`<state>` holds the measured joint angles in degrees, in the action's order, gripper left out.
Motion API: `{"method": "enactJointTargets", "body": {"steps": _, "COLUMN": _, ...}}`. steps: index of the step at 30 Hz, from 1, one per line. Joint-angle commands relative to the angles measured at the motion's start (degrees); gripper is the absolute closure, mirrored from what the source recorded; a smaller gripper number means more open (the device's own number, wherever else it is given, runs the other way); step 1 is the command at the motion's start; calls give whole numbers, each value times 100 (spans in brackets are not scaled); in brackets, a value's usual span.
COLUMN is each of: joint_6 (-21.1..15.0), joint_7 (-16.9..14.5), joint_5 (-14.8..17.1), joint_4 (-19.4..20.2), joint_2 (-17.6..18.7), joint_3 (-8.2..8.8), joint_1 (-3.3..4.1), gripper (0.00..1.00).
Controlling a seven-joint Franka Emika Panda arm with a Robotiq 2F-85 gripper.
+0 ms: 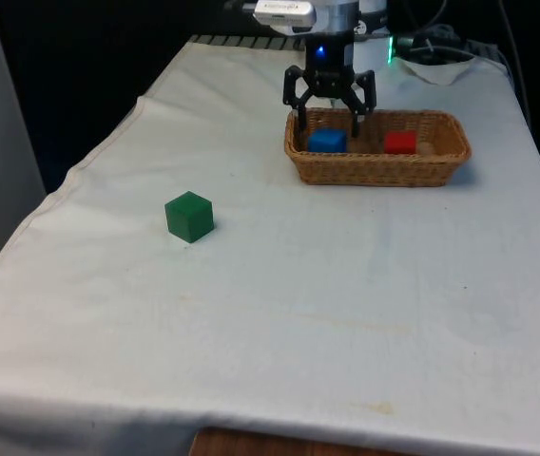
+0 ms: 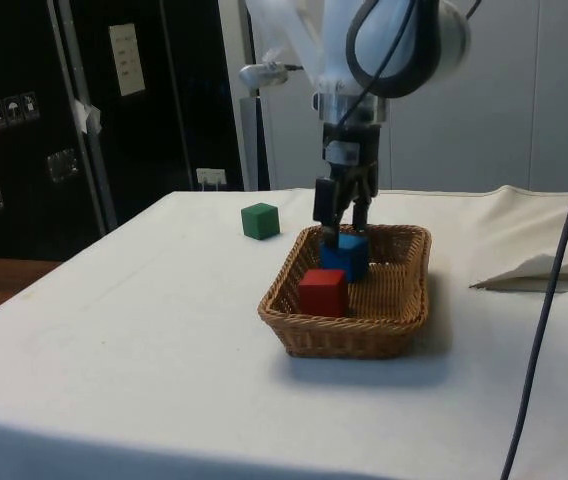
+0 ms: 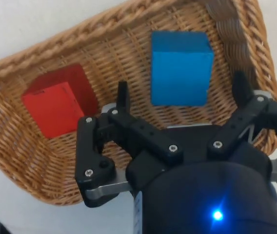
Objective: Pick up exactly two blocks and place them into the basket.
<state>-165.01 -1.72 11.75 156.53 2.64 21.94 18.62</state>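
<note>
A woven wicker basket (image 1: 379, 172) (image 2: 316, 338) (image 3: 41, 63) stands at the table's far end. Inside it lie a blue block (image 1: 327, 141) (image 2: 348, 254) (image 3: 181, 67) and a red block (image 1: 400, 142) (image 2: 322, 292) (image 3: 57, 106), side by side and apart. My black gripper (image 1: 328, 112) (image 2: 342, 222) (image 3: 182, 95) hovers just above the blue block, open, with nothing between its fingers. A green block (image 1: 189, 216) (image 2: 260, 220) rests on the white cloth, well away from the basket towards the front view's left.
A crumpled fold of white cloth (image 1: 436, 68) (image 2: 539, 272) lies behind the basket near the robot's base. A dark cable (image 2: 554, 290) hangs down at the side view's right. The table's near edge (image 1: 251, 432) runs along the front.
</note>
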Motion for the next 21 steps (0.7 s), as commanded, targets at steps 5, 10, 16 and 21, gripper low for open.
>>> {"method": "enactJointTargets", "body": {"steps": 5, "joint_6": 544, "joint_7": -206, "joint_5": 17, "joint_4": -286, "joint_2": -252, "joint_3": 80, "joint_1": -29, "gripper": 0}}
{"method": "enactJointTargets", "body": {"steps": 10, "joint_6": 819, "joint_7": -281, "joint_5": 34, "joint_4": -476, "joint_2": -338, "joint_3": 120, "joint_1": -29, "gripper": 0}}
{"method": "enactJointTargets", "body": {"steps": 16, "joint_6": 1261, "joint_7": -401, "joint_5": 57, "joint_4": -842, "joint_2": -401, "joint_3": 149, "joint_1": -46, "gripper": 0}}
{"method": "enactJointTargets", "body": {"steps": 21, "joint_6": 1432, "joint_7": -504, "joint_5": 74, "joint_4": -1037, "joint_2": -361, "joint_3": 155, "joint_1": -40, "gripper": 0}}
